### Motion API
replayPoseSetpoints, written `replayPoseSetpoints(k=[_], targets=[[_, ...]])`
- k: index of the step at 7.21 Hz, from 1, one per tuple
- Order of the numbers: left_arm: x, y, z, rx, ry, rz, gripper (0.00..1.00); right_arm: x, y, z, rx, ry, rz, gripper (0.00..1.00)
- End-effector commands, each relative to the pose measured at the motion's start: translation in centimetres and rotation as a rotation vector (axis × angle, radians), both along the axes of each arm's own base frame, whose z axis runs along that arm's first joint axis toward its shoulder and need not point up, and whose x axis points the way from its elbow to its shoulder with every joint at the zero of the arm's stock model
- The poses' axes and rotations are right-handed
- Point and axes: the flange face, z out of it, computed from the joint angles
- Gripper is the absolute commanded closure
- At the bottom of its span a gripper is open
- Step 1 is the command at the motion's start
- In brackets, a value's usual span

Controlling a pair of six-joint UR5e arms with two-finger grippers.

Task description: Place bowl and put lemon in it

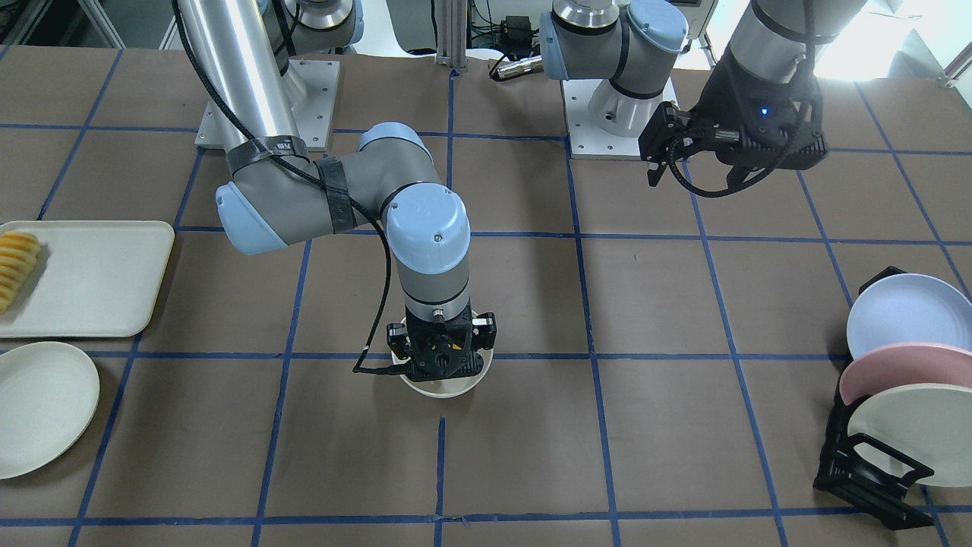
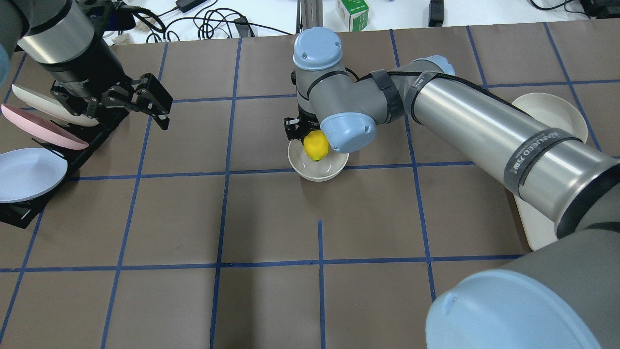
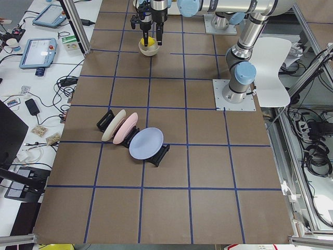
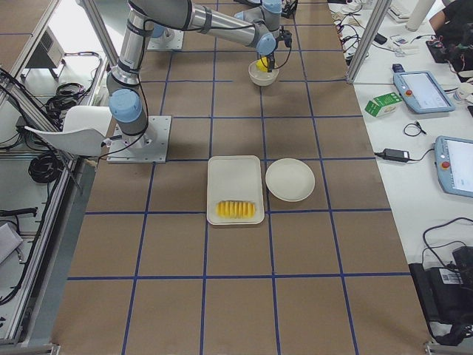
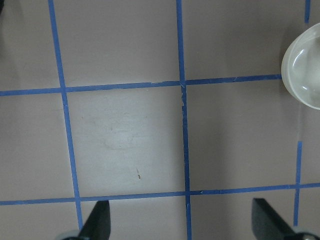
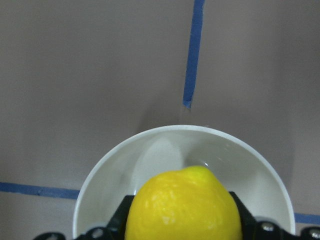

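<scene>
The off-white bowl [image 2: 318, 170] stands on the brown table near its middle; it also shows in the front view [image 1: 444, 387] and at the right edge of the left wrist view [image 5: 306, 70]. My right gripper [image 1: 442, 366] points straight down into the bowl and is shut on the yellow lemon [image 2: 316, 145], which hangs just inside the rim. In the right wrist view the lemon [image 6: 182, 205] sits between the black fingers [image 6: 121, 218] over the bowl's floor [image 6: 165, 150]. My left gripper [image 1: 695, 178] is open and empty, raised far off to the side, with bare table below it [image 5: 182, 225].
A black rack of white, pink and pale blue plates [image 1: 904, 380] stands by my left arm. A white tray [image 1: 99, 281] with a ridged yellow bread roll [image 1: 17, 266] and a shallow off-white plate [image 1: 42, 406] lie on my right side. Blue tape lines grid the table.
</scene>
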Motion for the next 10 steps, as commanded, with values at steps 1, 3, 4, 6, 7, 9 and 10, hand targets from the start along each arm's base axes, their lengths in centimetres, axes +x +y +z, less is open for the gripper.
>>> replayPoseSetpoints(k=[1, 3, 4, 6, 7, 9, 10], targets=[[0.2, 0.0, 0.5, -0.008, 0.000, 0.005, 0.00, -0.1, 0.5, -0.8, 0.014, 0.005, -0.004, 0.13], [-0.1, 0.2, 0.4, -0.006, 0.000, 0.002, 0.00, -0.3, 0.5, -0.2, 0.005, 0.008, -0.009, 0.02], [-0.2, 0.2, 0.4, -0.007, 0.012, 0.005, 0.00, -0.3, 0.2, 0.9, -0.012, 0.005, -0.005, 0.00], [-0.2, 0.4, 0.8, -0.007, 0.011, 0.011, 0.00, -1.3, 0.7, 6.2, -0.080, -0.024, -0.009, 0.00], [-0.2, 0.6, 0.9, -0.004, 0.011, 0.013, 0.00, -1.9, 1.2, 8.9, -0.118, -0.035, -0.013, 0.00], [-0.3, 0.6, 0.8, -0.002, 0.011, 0.010, 0.00, -4.4, 4.8, 15.8, -0.121, 0.029, -0.030, 0.00], [-0.3, 0.7, 0.9, 0.004, 0.010, 0.011, 0.00, -6.8, 6.0, 18.5, -0.101, 0.030, -0.063, 0.00]])
